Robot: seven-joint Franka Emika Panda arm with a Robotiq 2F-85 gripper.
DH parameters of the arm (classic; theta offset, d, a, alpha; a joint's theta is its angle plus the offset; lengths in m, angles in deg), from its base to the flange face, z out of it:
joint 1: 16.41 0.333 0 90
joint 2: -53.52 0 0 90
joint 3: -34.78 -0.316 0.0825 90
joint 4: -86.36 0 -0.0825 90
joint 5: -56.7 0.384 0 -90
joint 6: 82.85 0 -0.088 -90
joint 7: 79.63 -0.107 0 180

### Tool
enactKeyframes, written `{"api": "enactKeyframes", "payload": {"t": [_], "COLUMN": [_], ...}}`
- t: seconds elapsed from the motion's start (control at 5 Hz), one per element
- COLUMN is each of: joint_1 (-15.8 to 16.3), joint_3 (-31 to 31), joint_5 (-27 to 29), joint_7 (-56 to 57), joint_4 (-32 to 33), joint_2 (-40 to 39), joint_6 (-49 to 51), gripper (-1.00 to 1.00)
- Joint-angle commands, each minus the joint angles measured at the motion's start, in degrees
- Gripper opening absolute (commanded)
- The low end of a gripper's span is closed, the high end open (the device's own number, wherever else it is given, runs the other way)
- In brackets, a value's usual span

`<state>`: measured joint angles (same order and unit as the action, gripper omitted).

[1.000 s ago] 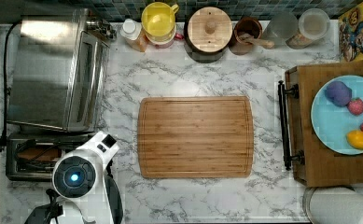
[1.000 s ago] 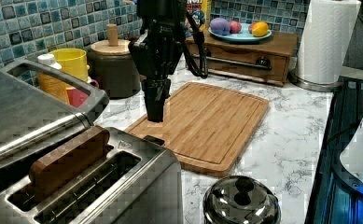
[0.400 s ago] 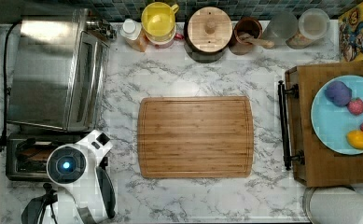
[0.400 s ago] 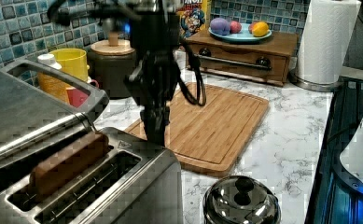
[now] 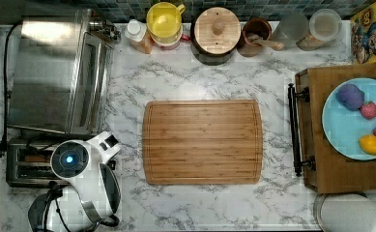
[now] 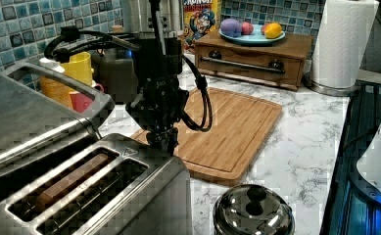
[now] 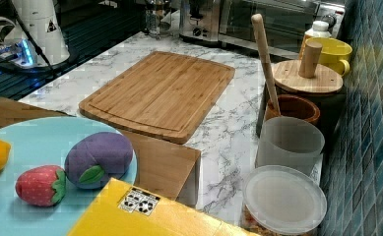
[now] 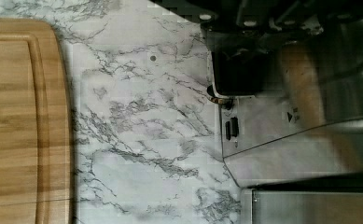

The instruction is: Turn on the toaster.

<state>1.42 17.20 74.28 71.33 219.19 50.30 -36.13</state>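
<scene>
At the counter's edge, toward eight o'clock of the cutting board [image 5: 202,142] in the top view, the toaster [image 6: 87,196] sits in front of the toaster oven [image 5: 55,72], a slice of bread [image 6: 68,178] in one slot. The gripper [image 6: 162,142] hangs over the toaster's end nearest the board, where the wrist view shows a black lever [image 8: 235,72]; its jaws are nearly pressed together. Judged step: the lever is pushed down, the bread lowered; the next move calls for letting go of the lever and lifting away
</scene>
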Motion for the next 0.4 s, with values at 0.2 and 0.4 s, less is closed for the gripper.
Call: {"api": "enactKeyframes", "payload": {"t": [0.2,0.4], "joint_1": [-1.4,-1.7], "joint_3": [2.8,3.4], "joint_5": [-1.8,-2.5], "joint_7": [-1.6,-0.9], "joint_4": [-3.1,-1.5], "joint_2": [-5.1,-8.3], "joint_6": [0.6,-1.6], "gripper": [-1.00,-1.00]}}
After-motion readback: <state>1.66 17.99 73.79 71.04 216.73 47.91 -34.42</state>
